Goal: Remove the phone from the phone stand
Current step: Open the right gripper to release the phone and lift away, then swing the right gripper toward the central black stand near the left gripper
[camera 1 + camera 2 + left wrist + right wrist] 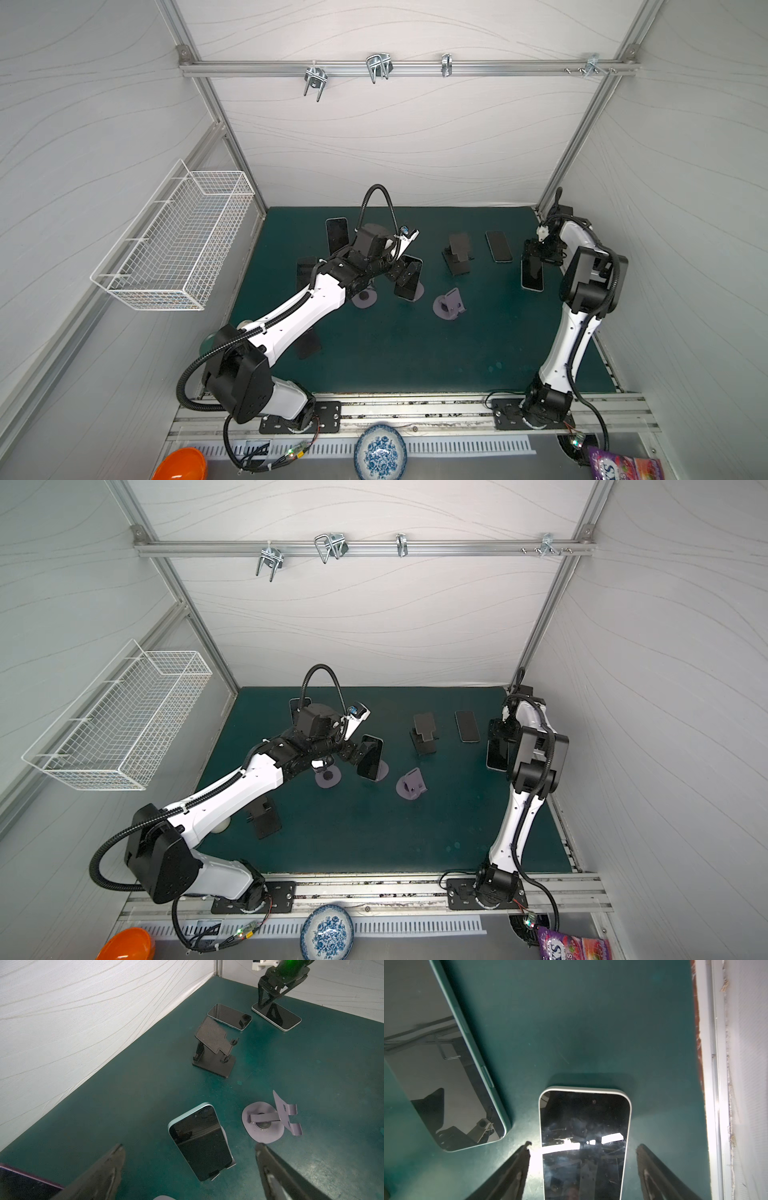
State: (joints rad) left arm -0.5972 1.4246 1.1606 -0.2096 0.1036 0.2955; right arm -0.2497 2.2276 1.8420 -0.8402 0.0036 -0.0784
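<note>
In both top views, the light-blue phone (200, 1142) leans on its purple phone stand (419, 291), left of the black stand (457, 254). The left gripper (189, 1147) hovers at the phone, jaws spread wide and holding nothing. Right of the black stand, the right gripper (584, 1146) straddles a white phone (583, 1118) lying flat on the green mat (591, 1022). Its jaws are parted, with a gap on each side of the phone.

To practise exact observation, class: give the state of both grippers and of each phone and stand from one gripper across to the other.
Left gripper: open.
Blue-edged phone: propped on a purple stand.
Second purple stand: empty.
Black stand: empty.
Phone next to the black stand: flat on the mat.
White-edged phone: flat on the mat.
Right gripper: open, jaws either side of the white-edged phone.
</note>
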